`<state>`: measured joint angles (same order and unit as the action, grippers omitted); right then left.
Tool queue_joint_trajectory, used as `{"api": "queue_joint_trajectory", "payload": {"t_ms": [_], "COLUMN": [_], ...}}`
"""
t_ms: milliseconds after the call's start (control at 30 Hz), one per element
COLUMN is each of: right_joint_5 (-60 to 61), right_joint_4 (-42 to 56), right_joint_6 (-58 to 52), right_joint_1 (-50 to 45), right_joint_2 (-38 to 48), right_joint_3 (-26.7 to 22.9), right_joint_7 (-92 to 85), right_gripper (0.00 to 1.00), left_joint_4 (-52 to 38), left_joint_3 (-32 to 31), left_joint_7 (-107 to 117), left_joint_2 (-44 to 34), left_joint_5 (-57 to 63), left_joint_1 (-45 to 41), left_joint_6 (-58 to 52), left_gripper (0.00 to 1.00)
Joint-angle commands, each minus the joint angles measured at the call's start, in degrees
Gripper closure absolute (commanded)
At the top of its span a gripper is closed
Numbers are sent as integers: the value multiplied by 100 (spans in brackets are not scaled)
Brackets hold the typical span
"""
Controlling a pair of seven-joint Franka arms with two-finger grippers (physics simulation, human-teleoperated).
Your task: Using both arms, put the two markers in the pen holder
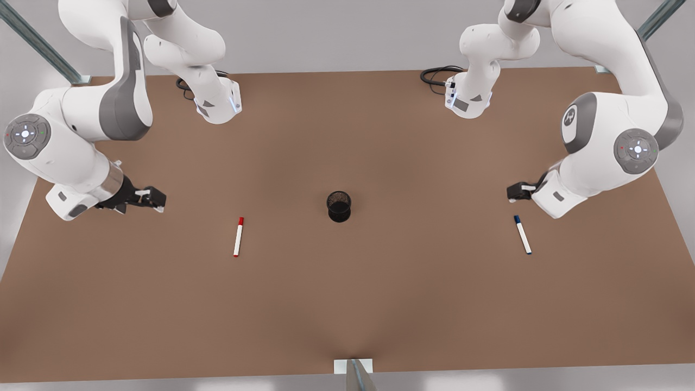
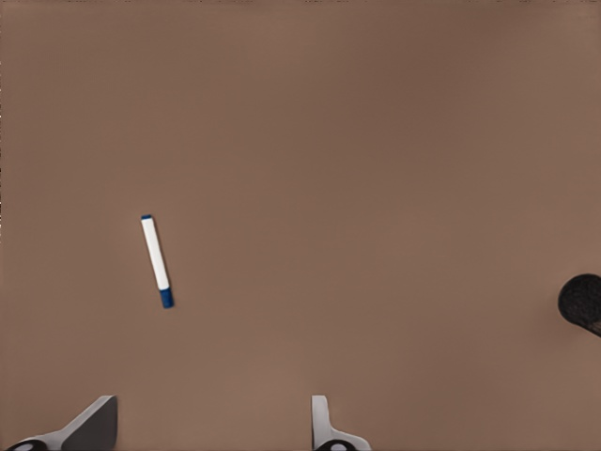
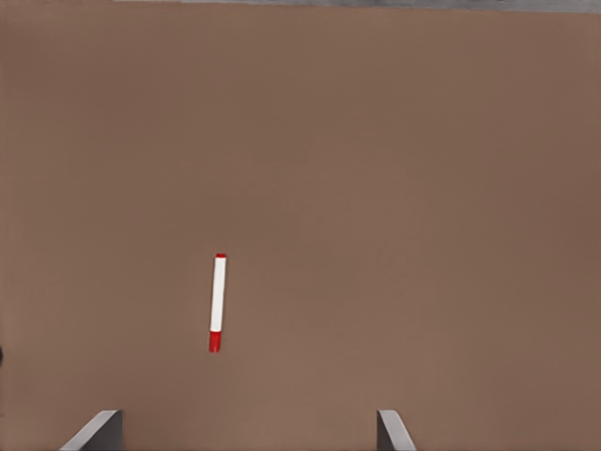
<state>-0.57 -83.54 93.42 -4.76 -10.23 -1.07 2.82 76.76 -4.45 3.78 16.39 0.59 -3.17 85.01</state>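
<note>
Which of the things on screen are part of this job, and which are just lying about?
For the job:
red marker, flat on the table
blue marker, flat on the table
holder, upright between them
right gripper, jaws open, by the red marker
left gripper, jaws open, by the blue marker

Just lying about:
table
cables at the arm bases

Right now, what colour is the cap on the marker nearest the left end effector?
Dark blue cap, clearest in the left wrist view.

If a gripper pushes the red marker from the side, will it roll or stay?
The red marker lies flat on the bare table; its thin round barrel would probably roll. It looks stiff and light, so closing jaws may easily nudge it aside.
</note>
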Motion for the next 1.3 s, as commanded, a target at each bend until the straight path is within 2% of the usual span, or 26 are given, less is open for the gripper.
{"api": "queue_joint_trajectory", "payload": {"t_ms": [0, 100, 200, 300, 400, 467, 500, 533, 767, 800, 833, 900, 1100, 1267], "right_joint_5": [30, 136, 136, 136, 127, 110, 110, 110, 136, 136, 136, 127, 127, 118], "right_joint_4": [-13, -14, -5, 4, -75, -1059, -1735, -1921, -2035, -2122, -2729, -2835, -2782, -2773], "right_joint_6": [168, 211, 1134, 1899, 2022, 2742, 3480, 3648, 4193, 4280, 5141, 5300, 5371, 5362], "right_joint_1": [1, -16, -25, -218, -438, -597, -588, -597, -430, -430, -430, -421, -342, -280], "right_joint_2": [4, -93, -962, -1674, -2114, -1816, -1622, -1613, -2211, -2246, -2237, -2272, -2413, -2413], "right_joint_3": [2, 2, 379, 450, 459, 468, 564, 643, 634, 643, 643, 643, 643, 635], "right_joint_7": [307, 307, 325, 438, 826, 1238, 1475, 1854, 2091, 2091, 2038, 1986, 2003, 1986], "right_gripper": [0, 0, 0, 0, 0, 3, 3, 3, 4, 5, 5, 5, 6, 25], "left_joint_4": [-3, -3, 181, 1271, 2053, 2344, 2458, 2484, 2572, 2572, 2572, 2572, 2572, 2546], "left_joint_3": [6, 208, 287, 287, 296, 296, 296, 305, 314, 314, 305, 305, 313, 305], "left_joint_7": [53, 79, 124, 106, 88, 71, 62, 62, -246, -246, -237, -237, -254, -254], "left_joint_2": [22, 444, 1191, 1279, 1296, 1411, 1446, 1499, 1771, 1815, 1859, 1894, 1991, 2070], "left_joint_5": [46, 29, -33, -86, -77, -68, -51, -51, 266, 266, 266, 266, 275, 283], "left_joint_1": [0, 457, 1055, 1266, 1292, 1380, 1380, 1380, 1363, 1363, 1363, 1371, 1380, 1354], "left_joint_6": [359, 648, 2010, 3346, 4454, 4990, 5105, 5140, 5140, 5149, 5149, 5140, 5140, 5140], "left_gripper": [0, 0, 0, 0, 0, 0, 0, 0, 1, 3, 10, 33, 38, 42]}}
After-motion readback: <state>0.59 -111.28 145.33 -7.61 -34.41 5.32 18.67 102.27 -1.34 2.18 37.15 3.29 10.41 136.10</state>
